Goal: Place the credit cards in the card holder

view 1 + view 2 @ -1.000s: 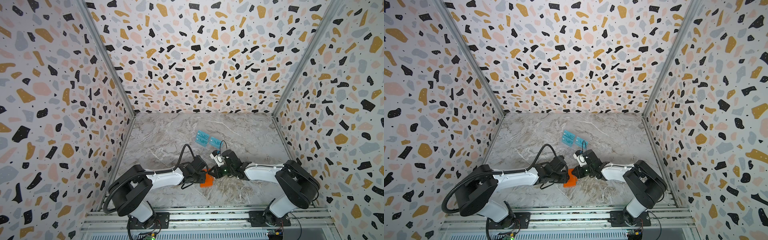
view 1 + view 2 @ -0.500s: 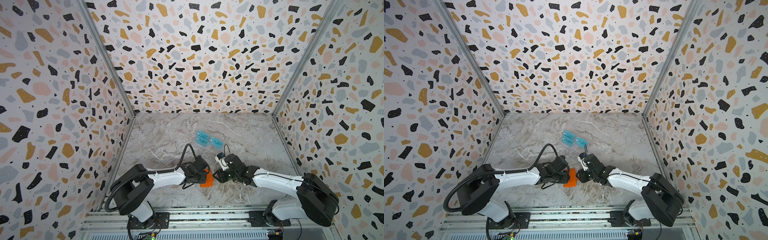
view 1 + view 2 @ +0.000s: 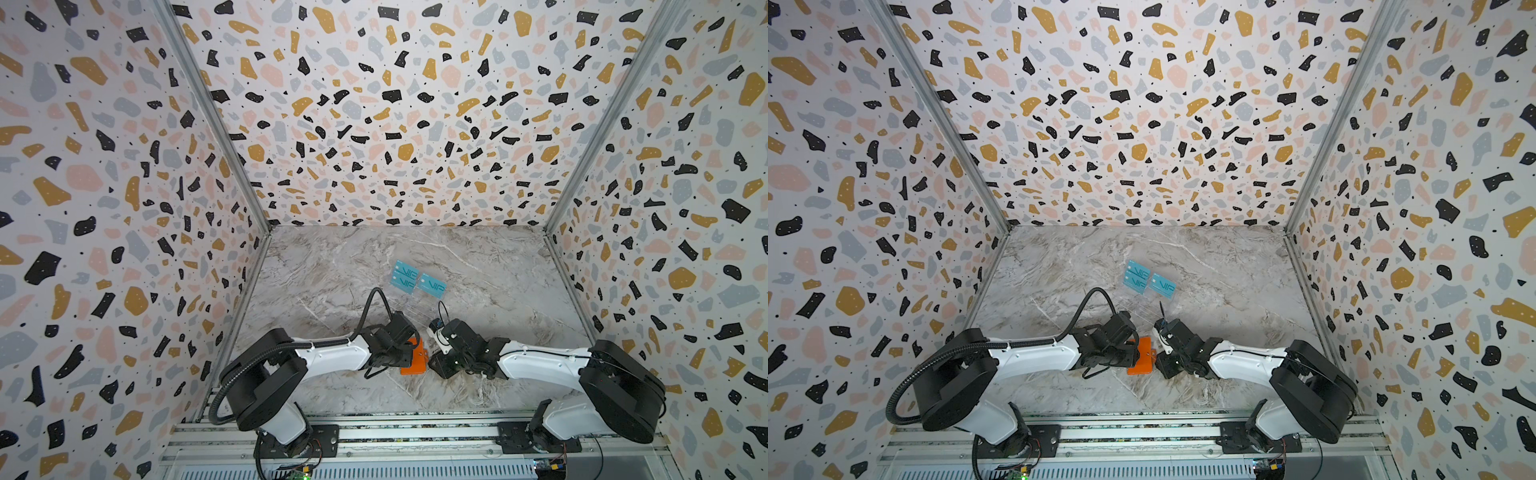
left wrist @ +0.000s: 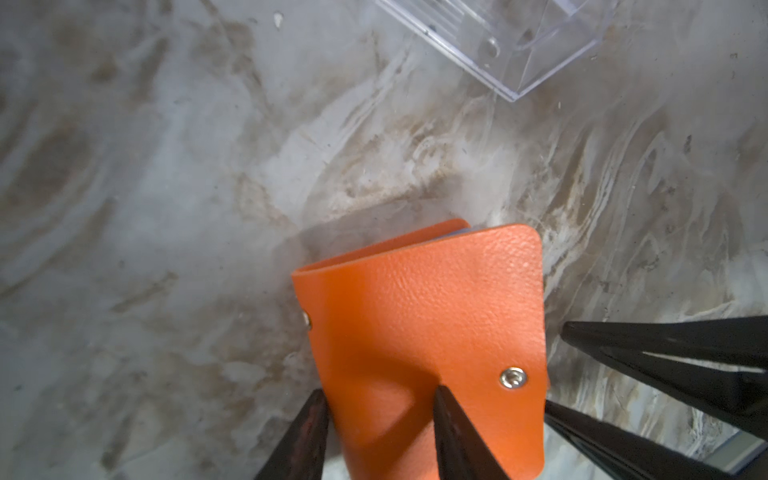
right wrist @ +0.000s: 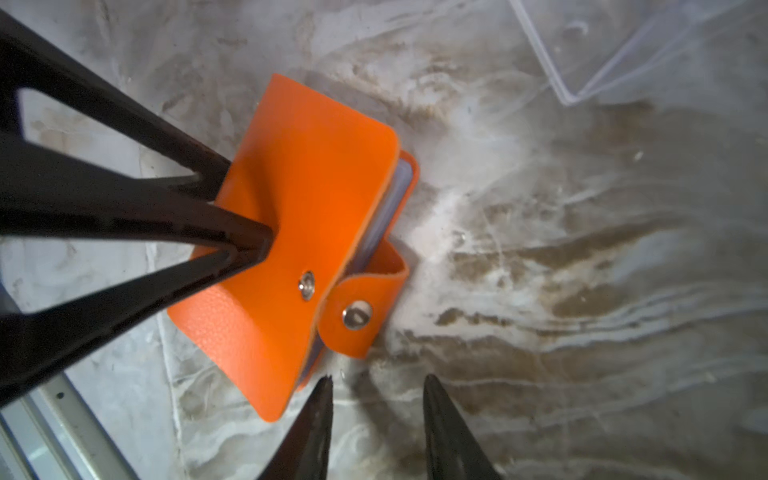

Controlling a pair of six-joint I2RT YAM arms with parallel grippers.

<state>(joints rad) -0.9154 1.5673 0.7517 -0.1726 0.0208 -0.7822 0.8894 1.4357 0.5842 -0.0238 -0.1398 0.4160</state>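
The orange card holder lies on the marble floor near the front, its cover down and its snap tab loose and curled. My left gripper stands open over it: one fingertip presses on the cover, the other rests against the spine edge. Just beside the tab corner my right gripper is open, with only bare floor between its fingers. Teal credit cards with "VIP" lettering sit further back, apart from both grippers.
A clear acrylic rack stands just behind the card holder, with the teal cards at its far end. Terrazzo walls close the left, right and back sides. An aluminium rail carrying both arm bases runs along the front.
My right gripper has opened and drawn back to the right, off the card holder's tab. The left gripper has stayed pressed on the card holder.
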